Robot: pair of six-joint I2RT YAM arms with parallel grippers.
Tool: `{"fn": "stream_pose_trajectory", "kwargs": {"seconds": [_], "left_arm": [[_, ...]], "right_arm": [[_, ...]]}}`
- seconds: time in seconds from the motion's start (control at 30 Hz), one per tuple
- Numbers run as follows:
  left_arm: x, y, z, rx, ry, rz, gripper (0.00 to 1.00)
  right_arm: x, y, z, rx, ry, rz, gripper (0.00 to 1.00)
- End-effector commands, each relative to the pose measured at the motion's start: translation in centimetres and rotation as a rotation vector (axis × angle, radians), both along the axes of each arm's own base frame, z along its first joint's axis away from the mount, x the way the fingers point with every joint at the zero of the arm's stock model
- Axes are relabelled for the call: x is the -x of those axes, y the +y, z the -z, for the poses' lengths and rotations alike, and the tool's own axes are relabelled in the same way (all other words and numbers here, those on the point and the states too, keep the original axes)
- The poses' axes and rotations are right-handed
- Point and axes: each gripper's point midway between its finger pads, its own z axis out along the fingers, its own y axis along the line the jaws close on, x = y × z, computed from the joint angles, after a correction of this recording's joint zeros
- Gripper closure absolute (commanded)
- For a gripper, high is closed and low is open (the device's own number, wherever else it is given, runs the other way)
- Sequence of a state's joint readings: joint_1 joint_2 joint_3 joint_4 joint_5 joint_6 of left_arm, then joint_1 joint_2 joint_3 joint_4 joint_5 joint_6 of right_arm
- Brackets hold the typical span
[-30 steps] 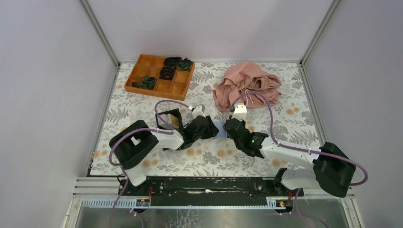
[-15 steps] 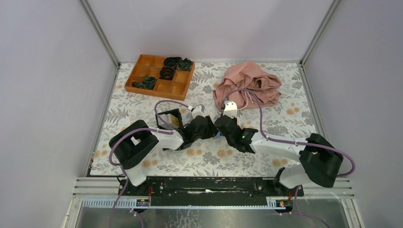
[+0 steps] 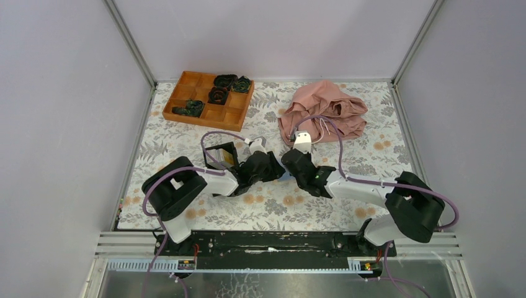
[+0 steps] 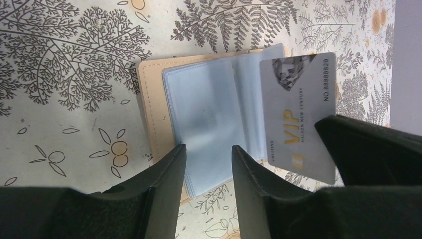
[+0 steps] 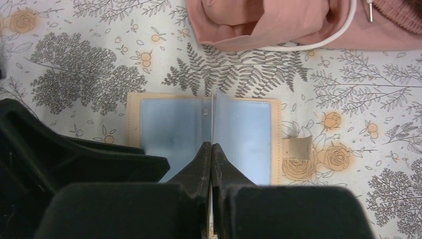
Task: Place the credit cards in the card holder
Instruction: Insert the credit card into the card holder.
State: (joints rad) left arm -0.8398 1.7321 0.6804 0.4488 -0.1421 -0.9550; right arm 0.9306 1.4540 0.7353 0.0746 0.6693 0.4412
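The tan card holder point(image 4: 149, 104) lies open on the floral mat, its blue clear sleeves point(image 4: 209, 109) facing up. It also shows in the right wrist view point(image 5: 249, 134). My left gripper point(image 4: 208, 154) is open, its fingers astride the near edge of the sleeves. My right gripper point(image 5: 212, 147) is shut on a light grey VIP credit card point(image 4: 301, 109), held on edge over the holder's middle fold. The card appears edge-on in the right wrist view point(image 5: 212, 117). In the top view both grippers, left point(image 3: 273, 167) and right point(image 3: 290, 162), meet and hide the holder.
An orange-brown compartment tray point(image 3: 186, 93) with dark coiled items stands at the back left. A crumpled pink cloth point(image 3: 322, 115) with a white cord point(image 5: 318, 42) lies just beyond the holder. A black open box point(image 3: 223, 155) sits by the left wrist.
My right gripper has moved left with the card, closing up against the left gripper over the holder. The left arm has stayed where it was.
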Motion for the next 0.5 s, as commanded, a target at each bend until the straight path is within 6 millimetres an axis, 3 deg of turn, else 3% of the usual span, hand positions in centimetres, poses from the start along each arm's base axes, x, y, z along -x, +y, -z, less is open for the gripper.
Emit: {"fn": "stream_pose_trajectory", "kwargs": {"seconds": [0.0,0.47], "left_arm": [[0.3,1.2,1.1,-0.034,0.017,-0.004,0.53],[0.2,1.5,1.1,-0.04,0.02,-0.004,0.53]], "right_arm": [[-1.2,-1.2,-2.1,-0.033,-0.065,0.05,1.0],[-1.3,-3.4,-0.2,-0.026,-0.027,0.095,1.0]]}}
